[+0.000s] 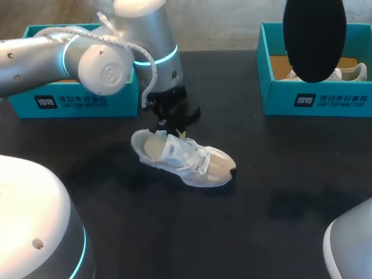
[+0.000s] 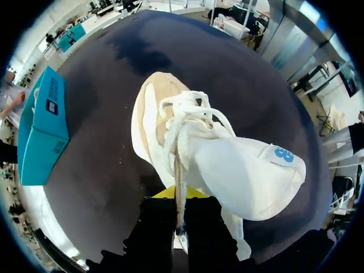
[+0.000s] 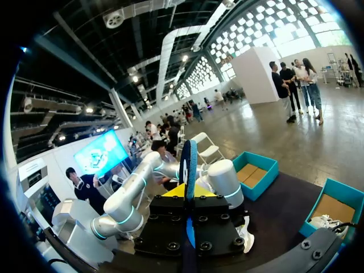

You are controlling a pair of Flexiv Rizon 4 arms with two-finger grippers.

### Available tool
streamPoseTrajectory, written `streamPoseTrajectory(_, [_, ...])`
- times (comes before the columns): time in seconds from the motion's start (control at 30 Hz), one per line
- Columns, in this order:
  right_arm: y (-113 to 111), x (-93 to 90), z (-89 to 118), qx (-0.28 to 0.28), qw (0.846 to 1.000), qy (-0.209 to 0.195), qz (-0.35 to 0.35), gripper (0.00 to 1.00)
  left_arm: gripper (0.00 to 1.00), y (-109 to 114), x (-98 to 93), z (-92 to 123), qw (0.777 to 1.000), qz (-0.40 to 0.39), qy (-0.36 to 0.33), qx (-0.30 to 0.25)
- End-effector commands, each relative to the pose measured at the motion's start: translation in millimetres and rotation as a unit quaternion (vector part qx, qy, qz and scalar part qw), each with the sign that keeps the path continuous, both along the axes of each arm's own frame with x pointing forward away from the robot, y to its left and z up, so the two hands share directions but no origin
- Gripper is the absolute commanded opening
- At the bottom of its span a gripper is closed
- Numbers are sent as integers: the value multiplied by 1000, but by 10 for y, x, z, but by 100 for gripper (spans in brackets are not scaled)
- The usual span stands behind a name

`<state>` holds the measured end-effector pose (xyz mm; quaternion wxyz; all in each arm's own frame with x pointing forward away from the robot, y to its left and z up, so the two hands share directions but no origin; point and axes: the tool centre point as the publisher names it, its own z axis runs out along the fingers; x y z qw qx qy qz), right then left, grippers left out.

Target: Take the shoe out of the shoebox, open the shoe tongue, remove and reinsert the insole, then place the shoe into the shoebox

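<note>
Item: shoe [image 1: 185, 156], white, out of its box, lying on the counter [image 1: 279, 209] between the left shoebox [image 1: 75, 102] and the right shoebox [image 1: 317, 96], mouth open.
My left end effector [image 2: 177, 200]: narrow, pinched on the side edge of the shoe's opening.
My right end effector [image 3: 189, 196]: clamped on the black insole [image 3: 189, 162], held high, well apart from the shoe.
Risks, as I judge them: edge slipping free so the tongue [image 2: 250, 170] falls shut; insole buckling against the collar; unanchored shoe skidding under the push

2 shoeboxes [image 1: 70, 104] [image 1: 317, 99], 1 shoe [image 1: 186, 157] out, 1 boxed shoe [image 1: 351, 72], 1 insole [image 1: 314, 40].
</note>
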<state>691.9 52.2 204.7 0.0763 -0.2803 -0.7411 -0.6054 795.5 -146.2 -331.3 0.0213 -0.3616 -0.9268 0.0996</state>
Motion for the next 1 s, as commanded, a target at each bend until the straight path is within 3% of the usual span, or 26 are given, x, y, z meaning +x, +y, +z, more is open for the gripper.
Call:
streamPoseTrajectory(0.03, [14, 15, 16, -2, 1000, 1, 0, 0, 0, 15, 26, 153, 999, -43, -1, 2])
streamPoseTrajectory(0.37, [14, 15, 16, -2, 1000, 1, 0, 0, 0, 12, -62, 219, 979, -201, -13, 40])
streamPoseTrajectory(0.6, [14, 15, 16, -2, 1000, 1, 0, 0, 0, 34, -193, 209, 952, -295, -25, 80])
streamPoseTrajectory(1.0, [14, 15, 16, -2, 1000, 1, 0, 0, 0, 28, -430, 195, 908, -399, -31, 125])
